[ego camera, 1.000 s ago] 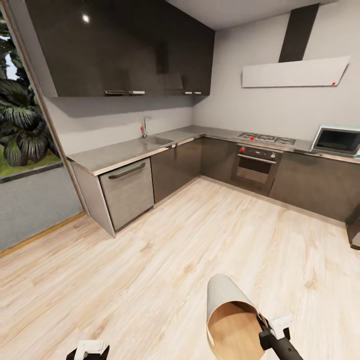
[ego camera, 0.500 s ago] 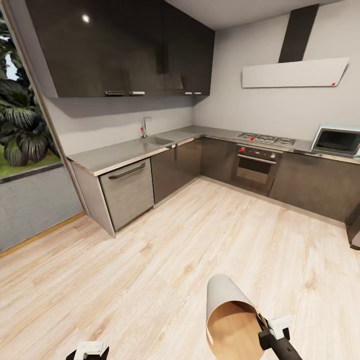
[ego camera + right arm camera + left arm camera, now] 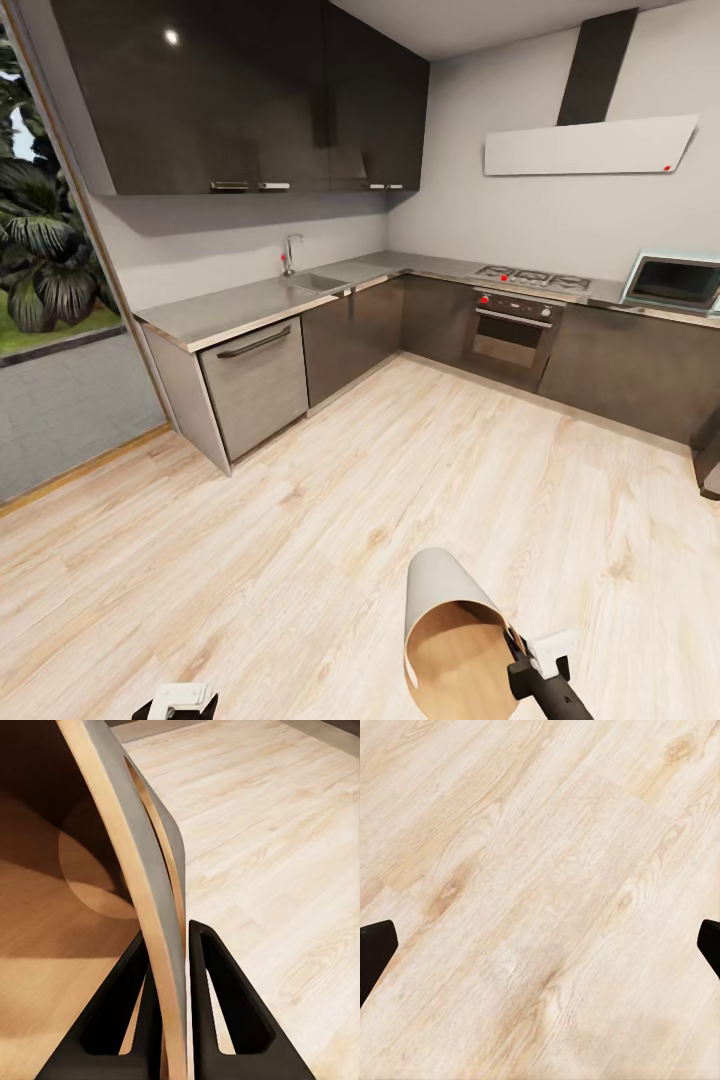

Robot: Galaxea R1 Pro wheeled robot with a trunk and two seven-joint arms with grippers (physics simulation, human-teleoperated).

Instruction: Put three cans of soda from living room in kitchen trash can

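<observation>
Kitchen floor [image 3: 330,520] of pale wood is seen ahead. Trash can [image 3: 450,640] is pinched at its rim by right tool [image 3: 174,945], tilted, off the floor. Left tool [image 3: 540,945] is spread, empty. Can should be kept level and gripped firmly in transit.

A home kitchen is shown: dark cabinets [image 3: 240,100], a steel countertop [image 3: 240,305] with sink [image 3: 312,281], a built-in oven [image 3: 512,335], a dishwasher [image 3: 256,385].

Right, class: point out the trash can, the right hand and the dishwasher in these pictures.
trash can [image 3: 455,660]: head view, on its tan inside wall.
right hand [image 3: 187,937]: right wrist view, midway between the fingertips pinching the can's rim.
dishwasher [image 3: 258,385]: head view, on its silver front, below the handle.
</observation>
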